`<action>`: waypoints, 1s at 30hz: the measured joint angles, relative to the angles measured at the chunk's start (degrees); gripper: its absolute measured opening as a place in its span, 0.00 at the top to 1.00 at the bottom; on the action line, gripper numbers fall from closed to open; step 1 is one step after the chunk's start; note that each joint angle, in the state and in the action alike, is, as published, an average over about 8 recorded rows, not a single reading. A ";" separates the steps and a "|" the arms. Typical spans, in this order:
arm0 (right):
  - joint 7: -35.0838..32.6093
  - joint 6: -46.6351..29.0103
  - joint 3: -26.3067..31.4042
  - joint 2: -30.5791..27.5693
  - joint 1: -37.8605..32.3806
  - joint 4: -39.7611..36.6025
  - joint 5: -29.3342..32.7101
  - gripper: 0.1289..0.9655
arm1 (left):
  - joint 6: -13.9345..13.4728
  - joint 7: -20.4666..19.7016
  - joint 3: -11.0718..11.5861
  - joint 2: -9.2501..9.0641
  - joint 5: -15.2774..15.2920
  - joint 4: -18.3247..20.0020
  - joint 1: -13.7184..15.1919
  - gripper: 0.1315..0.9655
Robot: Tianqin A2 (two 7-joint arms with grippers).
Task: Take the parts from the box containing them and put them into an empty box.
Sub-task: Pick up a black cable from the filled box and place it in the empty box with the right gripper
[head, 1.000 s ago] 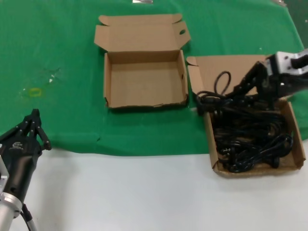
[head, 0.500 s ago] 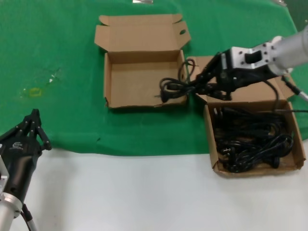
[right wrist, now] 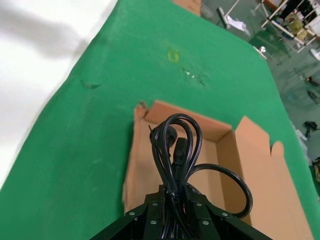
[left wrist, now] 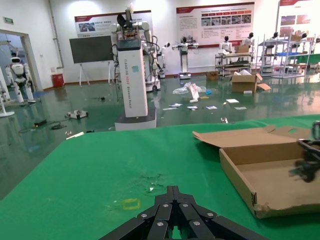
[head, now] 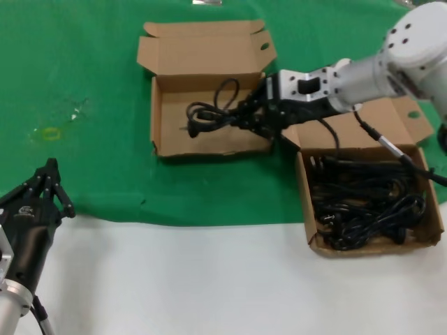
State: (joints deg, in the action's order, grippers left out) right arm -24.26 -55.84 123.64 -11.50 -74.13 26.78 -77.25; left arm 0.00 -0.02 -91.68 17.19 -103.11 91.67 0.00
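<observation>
One cord [head: 209, 112], light & floppy, hangs over the empty box [head: 211, 143], pinched mid-coil by the right gripper [head: 246, 116]; loops prob. snag. Left gripper [head: 46, 183] well away from boxes, fingers together.

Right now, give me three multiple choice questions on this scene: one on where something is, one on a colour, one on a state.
1. Where is the power cord that the right gripper holds?
A. over the empty box
B. on the white surface
C. beside the left gripper

2. What colour is the cloth?
A. blue
B. green
C. red

3. What state is the box of cords in?
A. taped shut
B. lid open, cords inside
C. lid open, nothing inside

Answers: 1 A, the cord hangs above the box's floor. 2 B, plainly green. 3 B, the flap is back and black cords fill it.
</observation>
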 joint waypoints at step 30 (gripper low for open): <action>-20.97 18.38 -0.39 11.45 -3.20 -22.91 -13.07 0.90 | 0.00 0.00 0.00 0.00 0.00 0.00 0.00 0.99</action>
State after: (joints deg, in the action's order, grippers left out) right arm -45.24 -37.46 123.25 -0.05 -77.33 3.88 -90.32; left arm 0.00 -0.02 -91.68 17.19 -103.12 91.67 0.00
